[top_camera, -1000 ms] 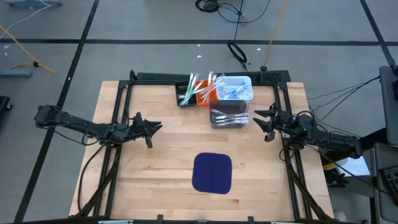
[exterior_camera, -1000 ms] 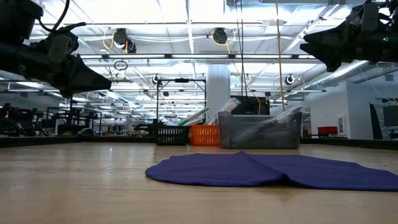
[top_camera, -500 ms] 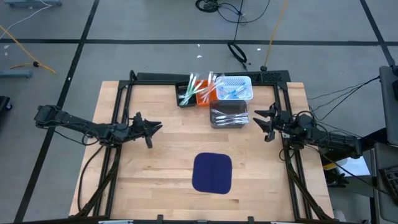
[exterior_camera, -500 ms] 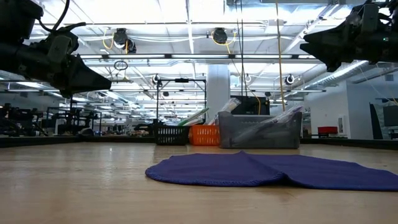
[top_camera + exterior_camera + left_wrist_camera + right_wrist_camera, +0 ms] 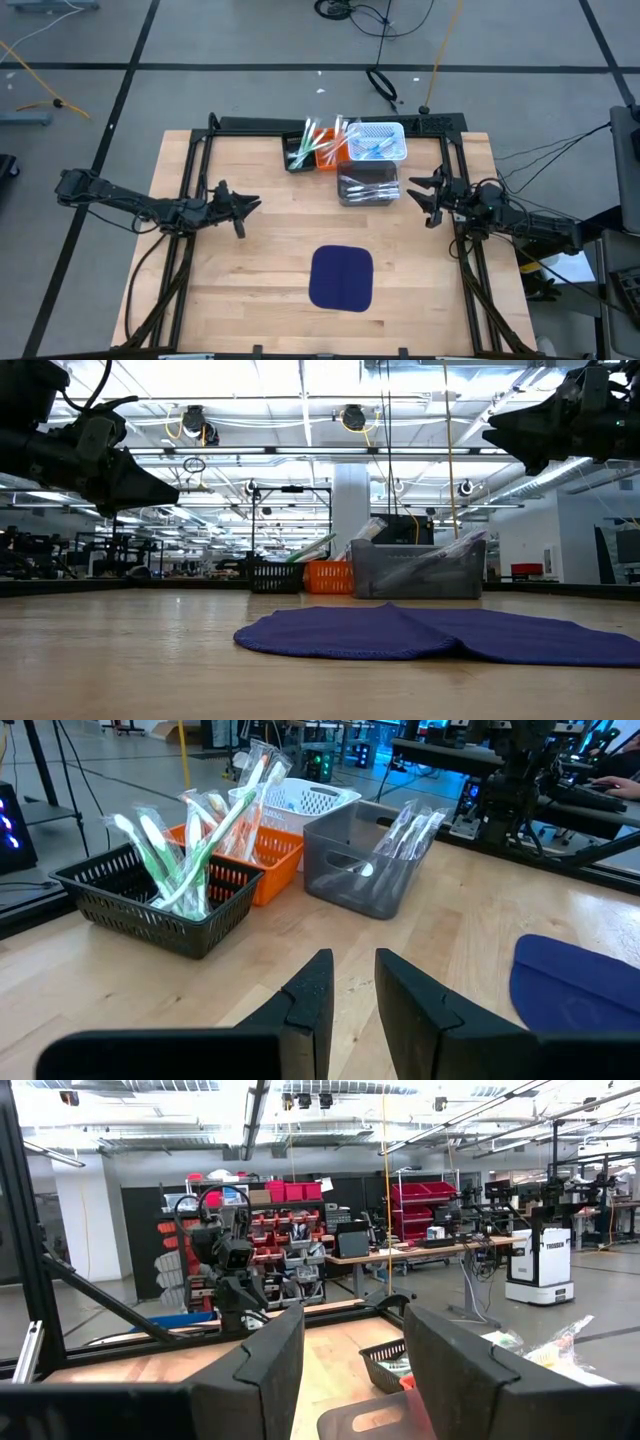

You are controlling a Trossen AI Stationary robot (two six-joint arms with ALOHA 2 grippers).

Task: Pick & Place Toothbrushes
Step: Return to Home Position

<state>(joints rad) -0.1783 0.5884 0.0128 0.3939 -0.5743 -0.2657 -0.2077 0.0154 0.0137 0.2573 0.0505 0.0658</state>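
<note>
The toothbrushes stand and lie in four bins at the table's far middle. Green and white ones lean in the black bin (image 5: 160,895), more in the orange bin (image 5: 262,850) and the white bin (image 5: 380,141). Wrapped ones (image 5: 405,830) lean in the grey bin (image 5: 368,186). My left gripper (image 5: 248,210) (image 5: 352,988) hovers over the table's left part, pointing toward the bins, open with a narrow gap and nothing in it. My right gripper (image 5: 418,198) (image 5: 352,1370) hovers at the right, beside the grey bin, open and holding nothing.
A dark blue rounded mat (image 5: 341,277) lies flat on the wood in the near middle, between the two arms. A black frame (image 5: 190,170) runs along the table's left, far and right edges.
</note>
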